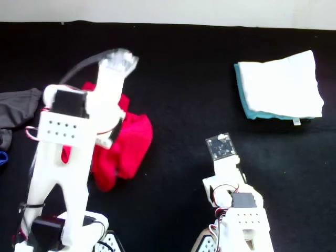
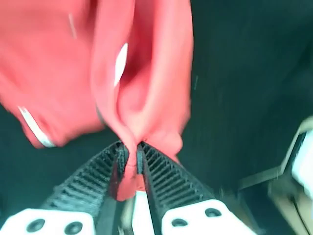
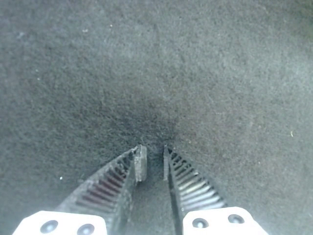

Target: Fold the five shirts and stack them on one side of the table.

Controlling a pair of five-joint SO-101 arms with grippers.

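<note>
A crumpled red shirt (image 1: 128, 144) lies on the black table (image 1: 184, 79) at the left, and part of it hangs lifted in the left wrist view (image 2: 146, 73). My left gripper (image 2: 131, 152) is shut on a fold of this red cloth; the left arm (image 1: 79, 136) stands over the shirt. At the far right, a folded white shirt (image 1: 278, 84) rests on a folded teal shirt (image 1: 244, 105). My right gripper (image 3: 153, 159) hovers just above bare table near the front, its tips a narrow gap apart with nothing between them. The right arm (image 1: 233, 199) sits low at the front right.
A dark grey shirt (image 1: 18, 105) lies bunched at the left edge, with a bit of blue cloth (image 1: 2, 157) below it. Bare black table stretches between the red shirt and the folded stack. A pale wall strip (image 1: 210, 10) borders the far edge.
</note>
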